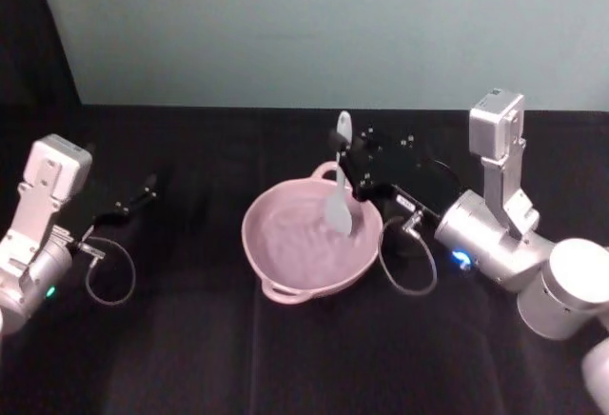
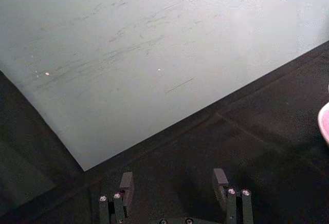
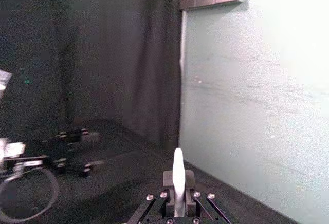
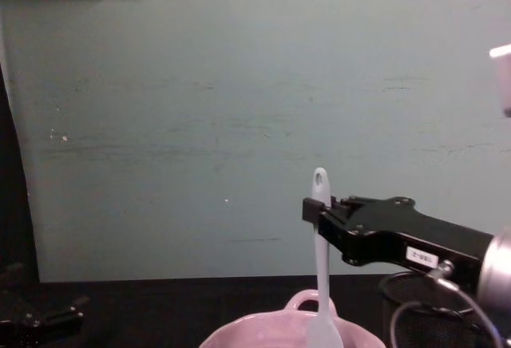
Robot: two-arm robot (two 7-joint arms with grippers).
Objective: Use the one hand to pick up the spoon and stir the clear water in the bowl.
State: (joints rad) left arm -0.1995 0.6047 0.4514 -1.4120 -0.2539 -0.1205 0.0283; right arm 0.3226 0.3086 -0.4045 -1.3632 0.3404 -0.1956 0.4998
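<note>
The pale pink bowl [image 1: 250,234] with a wavy rim sits mid-table, and clear water [image 1: 295,244] ripples faintly inside it. My right gripper [image 1: 344,156] reaches in from the right and is shut on the upper handle of the white spoon [image 1: 339,207]. The spoon hangs upright, its bowl end down inside the far right part of the bowl. From the chest, the spoon [image 4: 321,272] drops from the right gripper [image 4: 313,208] in front of the bowl's far rim. The right wrist view shows the handle tip [image 3: 178,170] above the shut gripper [image 3: 178,193]. My left gripper [image 1: 143,191] is parked far left, open [image 2: 175,183].
A black wire-mesh cup [image 4: 419,316] stands to the right of the bowl, below my right arm. Loose cable loops hang from both wrists [image 1: 409,263]. A pale green wall [image 1: 314,25] closes the table's far edge. Black cloth covers the table [image 1: 190,339].
</note>
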